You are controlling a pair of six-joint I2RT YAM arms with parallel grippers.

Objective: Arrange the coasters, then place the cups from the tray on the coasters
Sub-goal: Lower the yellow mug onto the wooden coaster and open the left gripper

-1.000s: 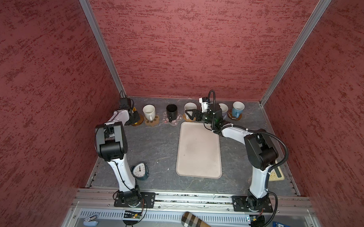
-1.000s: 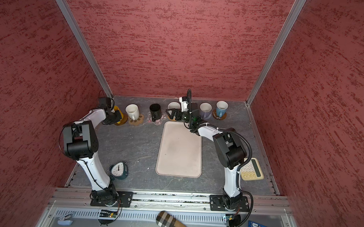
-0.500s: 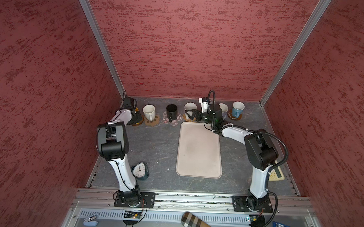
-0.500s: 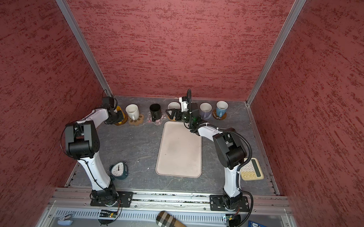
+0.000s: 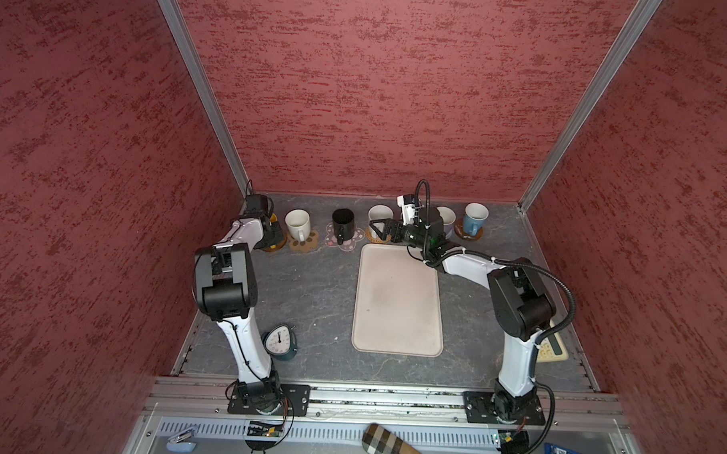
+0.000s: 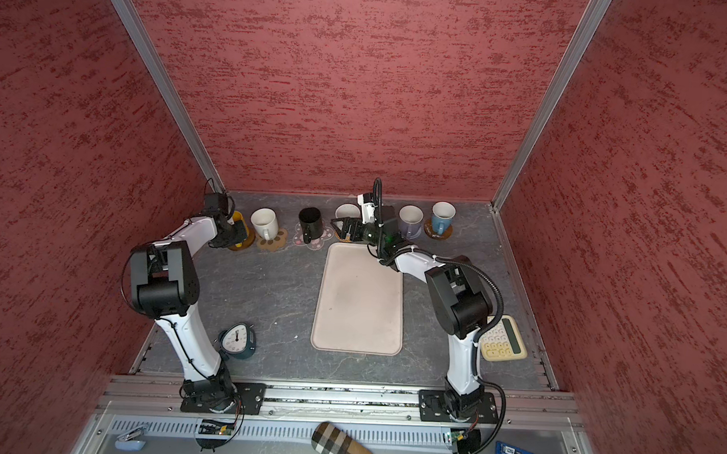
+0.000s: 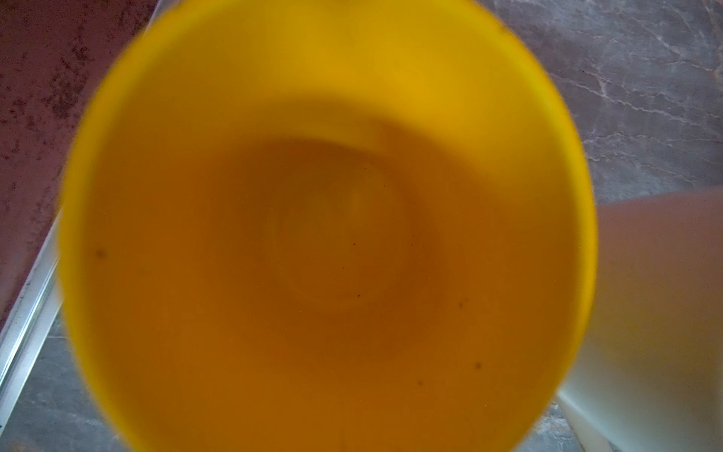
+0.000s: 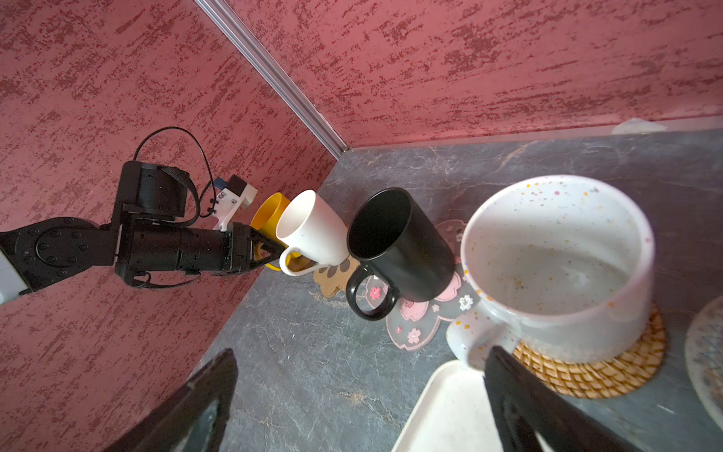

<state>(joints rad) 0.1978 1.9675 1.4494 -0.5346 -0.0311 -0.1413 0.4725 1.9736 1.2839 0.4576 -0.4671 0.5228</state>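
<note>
I have the yellow mug (image 8: 270, 211) at the far left end of the row along the back wall, on a brown disc coaster (image 6: 244, 245). The left wrist camera looks straight down into it. The left gripper (image 8: 268, 250) is right at that mug's handle side, but the white mug (image 5: 297, 225) hides its tips, so I cannot tell whether it grips or how far it is parted. The white mug stands on the tan paw coaster (image 5: 309, 240), the black mug (image 5: 343, 224) on the pink flower coaster (image 5: 355, 238), and the speckled mug (image 8: 559, 266) on the rattan coaster (image 8: 594, 371). The right gripper (image 8: 362, 352) hovers just beside the speckled mug's handle, jaws spread wide, gripping nothing. Past that arm stand the lavender mug (image 6: 410, 221) and the light blue mug (image 5: 474, 217). The tray (image 5: 396, 300) lies mid-table, with a clock (image 5: 281, 341) and a calculator (image 6: 501, 339) nearer the arm bases.
</note>
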